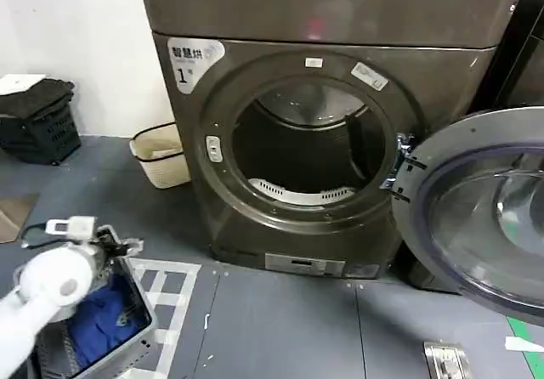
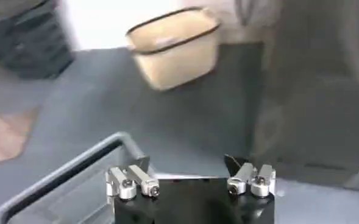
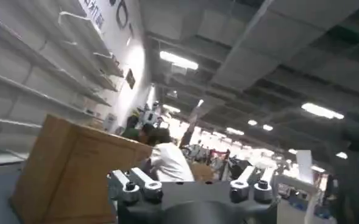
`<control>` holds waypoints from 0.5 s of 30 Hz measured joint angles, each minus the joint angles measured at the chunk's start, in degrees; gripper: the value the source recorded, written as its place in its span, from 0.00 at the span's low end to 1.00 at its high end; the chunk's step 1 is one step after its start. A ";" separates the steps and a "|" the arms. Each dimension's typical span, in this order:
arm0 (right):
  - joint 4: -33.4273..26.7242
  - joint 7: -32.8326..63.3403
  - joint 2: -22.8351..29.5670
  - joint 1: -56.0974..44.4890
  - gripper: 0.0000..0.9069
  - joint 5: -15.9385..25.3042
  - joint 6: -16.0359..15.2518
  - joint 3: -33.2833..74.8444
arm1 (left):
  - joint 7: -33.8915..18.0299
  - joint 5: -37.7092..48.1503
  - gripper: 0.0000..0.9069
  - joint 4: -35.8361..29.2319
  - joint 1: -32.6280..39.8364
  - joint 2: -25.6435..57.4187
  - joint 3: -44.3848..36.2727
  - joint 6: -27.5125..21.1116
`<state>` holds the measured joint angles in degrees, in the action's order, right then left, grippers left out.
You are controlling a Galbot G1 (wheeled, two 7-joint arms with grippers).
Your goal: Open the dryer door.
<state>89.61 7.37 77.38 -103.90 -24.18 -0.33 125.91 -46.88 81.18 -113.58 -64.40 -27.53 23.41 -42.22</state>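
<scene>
The dryer is a big bronze-grey machine with a white "1" label. Its round drum mouth stands uncovered. The dryer door is swung wide open to the right on its hinge, with its grey inner face and glass bowl turned toward me. My left gripper hangs low at the left, well away from the door, over a grey bin. In the left wrist view the left gripper is open and holds nothing. My right gripper points up toward the ceiling, open, with nothing between its fingers.
A beige basket stands left of the dryer, also in the left wrist view. A black crate sits by the wall. The grey bin holds blue cloth. A black machine stands at the right. A wooden box is near the right gripper.
</scene>
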 joint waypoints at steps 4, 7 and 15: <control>0.50 0.00 0.13 0.97 1.00 -0.85 0.95 -0.91 | -6.66 6.22 1.00 1.15 -3.75 1.67 2.46 0.02; 0.51 0.47 0.45 1.73 1.00 -1.49 2.51 -1.67 | -11.82 12.22 1.00 1.83 -5.15 2.78 3.10 0.04; 1.53 0.07 1.84 3.11 1.00 -1.46 3.23 -4.38 | -20.88 24.00 1.00 4.07 -6.41 4.59 2.78 0.04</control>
<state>91.14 7.44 79.22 -100.80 -25.65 2.90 121.53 -67.75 105.18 -109.50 -70.81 -22.94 26.19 -42.18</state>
